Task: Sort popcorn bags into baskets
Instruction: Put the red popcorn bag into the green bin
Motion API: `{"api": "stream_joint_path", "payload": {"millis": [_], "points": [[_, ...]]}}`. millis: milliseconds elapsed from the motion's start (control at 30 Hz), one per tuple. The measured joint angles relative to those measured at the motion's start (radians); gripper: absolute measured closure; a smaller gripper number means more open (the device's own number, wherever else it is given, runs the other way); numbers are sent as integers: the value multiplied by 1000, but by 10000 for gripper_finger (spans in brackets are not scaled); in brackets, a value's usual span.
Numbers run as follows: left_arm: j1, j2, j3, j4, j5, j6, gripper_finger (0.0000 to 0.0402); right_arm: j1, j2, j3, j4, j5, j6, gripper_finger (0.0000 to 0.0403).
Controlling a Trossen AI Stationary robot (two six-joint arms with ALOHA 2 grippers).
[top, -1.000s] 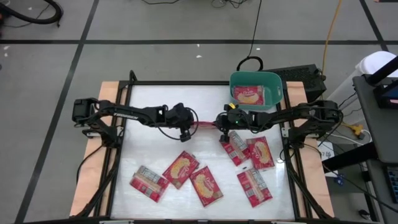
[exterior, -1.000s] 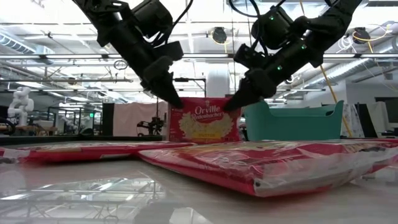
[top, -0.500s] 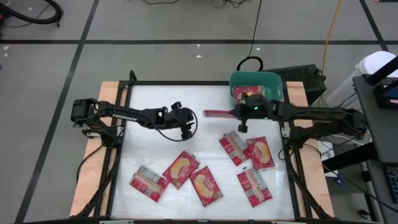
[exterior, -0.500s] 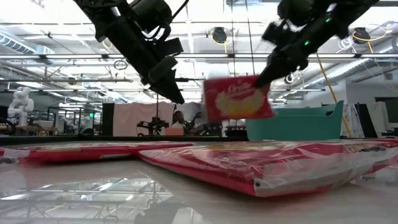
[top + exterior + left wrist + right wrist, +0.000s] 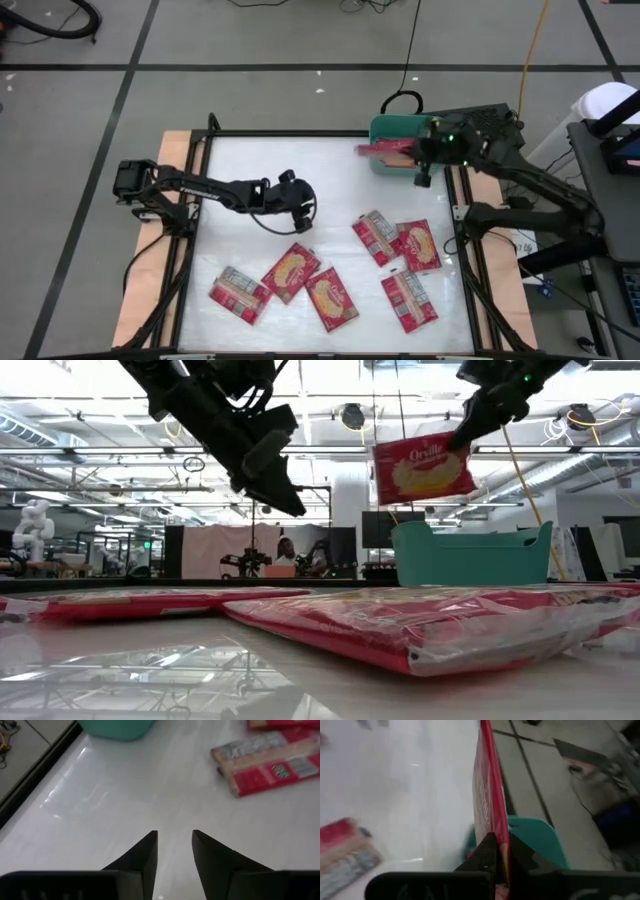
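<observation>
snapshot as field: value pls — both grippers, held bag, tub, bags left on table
right gripper: shut on popcorn bag, above the teal tub
held bag: hanging in the air, not yet in the tub
left gripper: open, empty, above bare table, left of centre
tub: far right corner
bags on table: six, flat, in the near half

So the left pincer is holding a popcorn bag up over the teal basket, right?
Not quite: it's the right pincer holding the popcorn bag up over the teal basket, as the high view shows. The left pincer hangs empty over the table's middle.
</observation>
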State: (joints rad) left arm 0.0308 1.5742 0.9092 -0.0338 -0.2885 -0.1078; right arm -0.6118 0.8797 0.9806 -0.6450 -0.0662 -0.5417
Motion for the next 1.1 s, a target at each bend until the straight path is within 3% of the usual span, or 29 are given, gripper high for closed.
{"api": "stream_joint_path", "payload": {"millis": [333, 800, 1100], "points": [[-7, 0, 0, 54, 0, 33, 279, -209, 22, -25, -4, 38, 11, 397], [-27, 0, 0, 54, 3, 87, 279, -400, 212, -36, -52, -250, 31, 397], [-28, 0, 0, 55, 30, 86, 279, -435, 317, -36, -57, -253, 44, 394]]}}
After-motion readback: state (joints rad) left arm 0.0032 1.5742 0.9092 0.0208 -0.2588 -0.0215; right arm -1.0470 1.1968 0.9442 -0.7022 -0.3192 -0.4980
